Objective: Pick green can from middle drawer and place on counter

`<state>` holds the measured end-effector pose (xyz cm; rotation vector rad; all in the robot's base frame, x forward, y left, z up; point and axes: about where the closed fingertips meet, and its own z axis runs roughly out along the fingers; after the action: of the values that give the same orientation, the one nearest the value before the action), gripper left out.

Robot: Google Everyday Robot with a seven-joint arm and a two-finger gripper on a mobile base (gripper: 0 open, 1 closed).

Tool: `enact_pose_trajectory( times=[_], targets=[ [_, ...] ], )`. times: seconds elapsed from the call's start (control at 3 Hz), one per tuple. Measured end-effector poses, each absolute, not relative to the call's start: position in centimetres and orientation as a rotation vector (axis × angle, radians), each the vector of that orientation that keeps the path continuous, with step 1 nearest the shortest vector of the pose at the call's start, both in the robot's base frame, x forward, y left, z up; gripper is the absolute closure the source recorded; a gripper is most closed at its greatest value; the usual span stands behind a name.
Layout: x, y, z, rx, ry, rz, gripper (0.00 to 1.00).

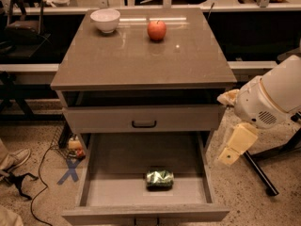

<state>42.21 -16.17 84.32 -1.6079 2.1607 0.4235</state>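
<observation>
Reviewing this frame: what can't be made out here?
All in the camera view:
- The gripper hangs right of the middle drawer; its arm is cut off by the right edge.
- Print on the green can: too blurred to read.
- Middle drawer's front: cut off by the bottom edge.
- Inside of the upper drawer: hidden under the counter.

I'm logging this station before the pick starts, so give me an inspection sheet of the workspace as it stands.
Surface: counter, glossy, items only at its back.
Job's things: green can on its side near the front of the open middle drawer.
Clutter: white bowl and red apple on the counter.
Gripper: gripper hangs right of the cabinet, outside the drawer, apart from the can.
Cables: black cable on the floor, left.
Surroundings: blue X mark and a shoe on the floor, left.
</observation>
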Motion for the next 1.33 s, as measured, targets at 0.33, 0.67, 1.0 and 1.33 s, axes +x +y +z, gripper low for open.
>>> enact_pose_trajectory(
  times=[0.33,0.67,1.0,1.33],
  targets=[
    [42.7,-16.7,80.4,-1.578,2.188,0.413,0.00],
    [44.4,-16.5,69.4,-1.559,2.196,0.452,0.00],
    [46.2,-15.5,62.5,-1.555,2.190,0.465,0.00],
    [46.2,-15.5,62.5,-1.555,2.190,0.465,0.00]
  ],
)
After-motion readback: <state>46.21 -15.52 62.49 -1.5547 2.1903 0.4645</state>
